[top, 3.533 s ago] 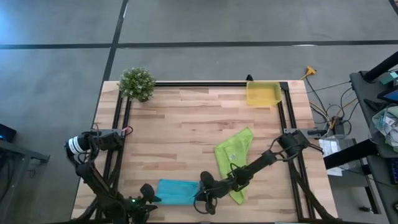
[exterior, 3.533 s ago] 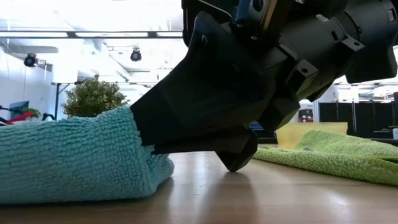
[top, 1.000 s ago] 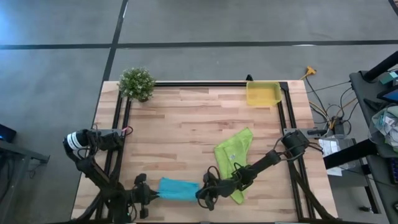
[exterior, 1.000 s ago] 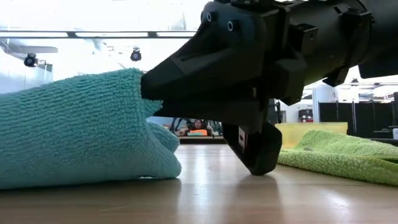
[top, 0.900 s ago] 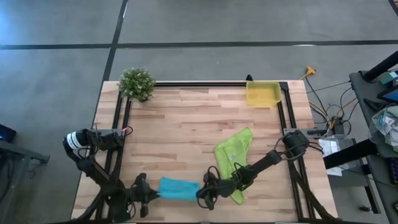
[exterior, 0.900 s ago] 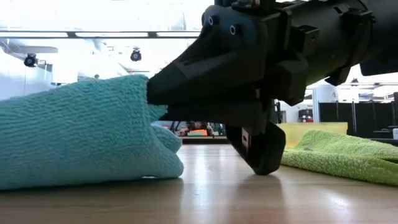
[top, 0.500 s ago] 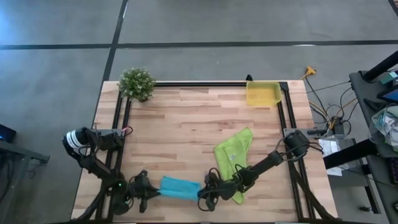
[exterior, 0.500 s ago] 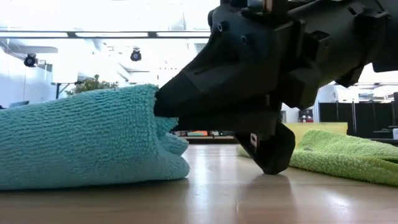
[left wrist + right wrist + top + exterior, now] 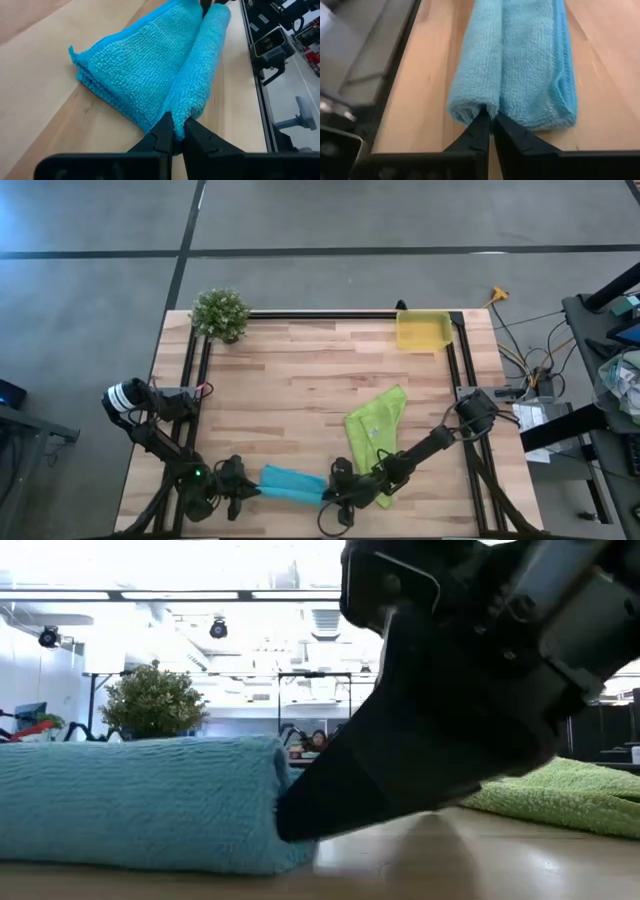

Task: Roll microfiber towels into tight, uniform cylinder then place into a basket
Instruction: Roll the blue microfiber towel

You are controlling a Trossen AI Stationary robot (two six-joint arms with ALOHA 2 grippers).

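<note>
my left pincer (image 9: 176, 131) and right pincer (image 9: 490, 124) each pinch an end of the turquoise towel (image 9: 292, 484), half rolled at the table's (image 9: 300, 380) near edge. the green towel (image 9: 378, 432) lies beside it, the basket (image 9: 423, 331) at the far corner.

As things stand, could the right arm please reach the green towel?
Probably not: the right gripper is shut on the blue towel, so it isn't free, though the green towel lies right beside that arm.

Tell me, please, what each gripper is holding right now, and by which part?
Both hold the turquoise towel: the left gripper pinches the rolled edge at one end, the right gripper pinches it at the opposite end.
</note>
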